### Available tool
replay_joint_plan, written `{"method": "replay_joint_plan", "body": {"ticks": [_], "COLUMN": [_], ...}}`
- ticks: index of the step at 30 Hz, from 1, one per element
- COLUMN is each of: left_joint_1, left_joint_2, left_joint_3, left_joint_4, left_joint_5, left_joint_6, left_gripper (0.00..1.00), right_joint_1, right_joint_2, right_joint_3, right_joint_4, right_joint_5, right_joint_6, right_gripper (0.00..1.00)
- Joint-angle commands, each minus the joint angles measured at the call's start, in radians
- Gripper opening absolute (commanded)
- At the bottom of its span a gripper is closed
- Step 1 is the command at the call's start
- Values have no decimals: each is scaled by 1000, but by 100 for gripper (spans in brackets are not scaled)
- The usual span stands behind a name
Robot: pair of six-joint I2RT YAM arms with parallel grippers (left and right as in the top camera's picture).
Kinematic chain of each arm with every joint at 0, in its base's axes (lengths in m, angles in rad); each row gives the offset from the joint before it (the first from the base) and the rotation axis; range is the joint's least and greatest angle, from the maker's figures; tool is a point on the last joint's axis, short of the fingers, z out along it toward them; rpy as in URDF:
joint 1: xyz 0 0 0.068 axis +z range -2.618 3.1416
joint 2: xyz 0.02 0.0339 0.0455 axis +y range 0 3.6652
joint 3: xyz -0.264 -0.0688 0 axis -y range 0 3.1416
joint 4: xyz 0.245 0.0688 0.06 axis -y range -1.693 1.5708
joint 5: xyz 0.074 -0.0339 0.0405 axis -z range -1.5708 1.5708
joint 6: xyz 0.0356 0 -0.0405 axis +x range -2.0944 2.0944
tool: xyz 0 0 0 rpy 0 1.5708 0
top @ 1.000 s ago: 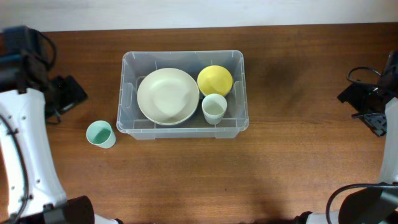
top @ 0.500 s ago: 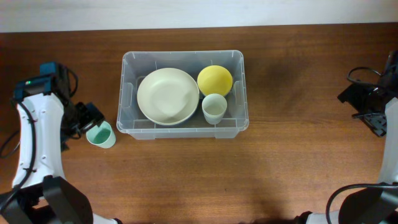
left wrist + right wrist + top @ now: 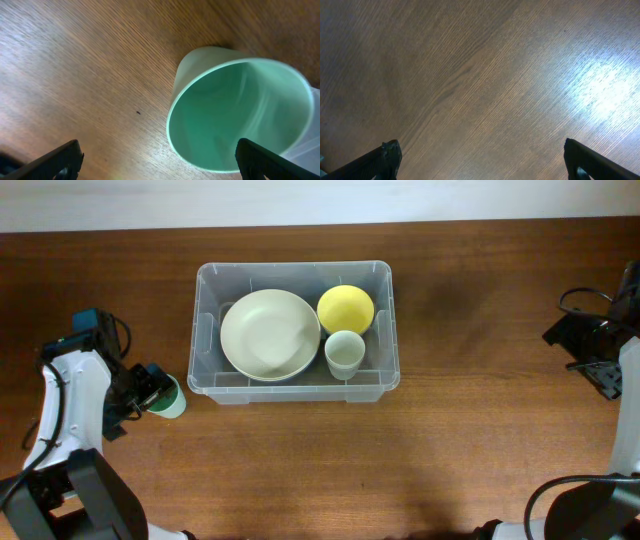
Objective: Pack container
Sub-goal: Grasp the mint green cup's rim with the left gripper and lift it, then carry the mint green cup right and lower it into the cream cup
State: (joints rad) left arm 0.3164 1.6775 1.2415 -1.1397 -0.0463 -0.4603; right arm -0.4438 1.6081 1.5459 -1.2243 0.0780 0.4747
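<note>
The container (image 3: 290, 268) sits on the wooden worktop (image 3: 480, 440), toward its far edge and about midway between the two arms, with its long sides running left to right. Inside it, a wide cream plate (image 3: 270, 334) fills the left part. A yellow bowl (image 3: 345, 308) lies in the far right corner, and a small pale cup (image 3: 344, 353) stands upright just in front of the bowl, close beside the plate.

Outside the container, just off its near left corner, a mint-green cup (image 3: 170, 400) stands on the wood with its mouth up. The left claw (image 3: 152, 390) is down at that cup on the side away from the container. Its fingers are spread wide and grip nothing. In the left wrist view the cup's rim lies between the two fingertips, nearer to one of them, and whether that finger touches the cup cannot be told.

Well apart from the container, at the right edge of the worktop, the right claw (image 3: 482, 160) hangs over bare wood with its fingers fully apart and nothing between them.
</note>
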Motion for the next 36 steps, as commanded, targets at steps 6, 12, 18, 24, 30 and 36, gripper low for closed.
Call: {"method": "replay_joint_plan", "body": {"ticks": [6, 12, 18, 24, 30, 36], "left_joint_1": [3, 3, 17, 108, 177, 83], "left_joint_2": [-2, -2, -3, -3, -26, -101], "left_joint_3": [-59, -59, -56, 48, 383, 654], "left_joint_4": [37, 40, 87, 147, 79, 77], "left_joint_5": [25, 25, 26, 24, 112, 331], "left_joint_6": [15, 15, -35, -34, -33, 50], "left_gripper": [84, 17, 1, 1, 1, 1], "right_joint_1": [-2, -2, -2, -2, -2, -2], "right_joint_2": [3, 3, 3, 3, 3, 3], "right_joint_3": [-6, -6, -6, -6, -6, -6], "right_joint_4": [3, 3, 3, 3, 3, 3], "right_joint_5": [2, 2, 2, 2, 2, 2], "right_joint_6": [4, 4, 4, 4, 4, 4], "right_gripper": [99, 99, 99, 99, 99, 99]}}
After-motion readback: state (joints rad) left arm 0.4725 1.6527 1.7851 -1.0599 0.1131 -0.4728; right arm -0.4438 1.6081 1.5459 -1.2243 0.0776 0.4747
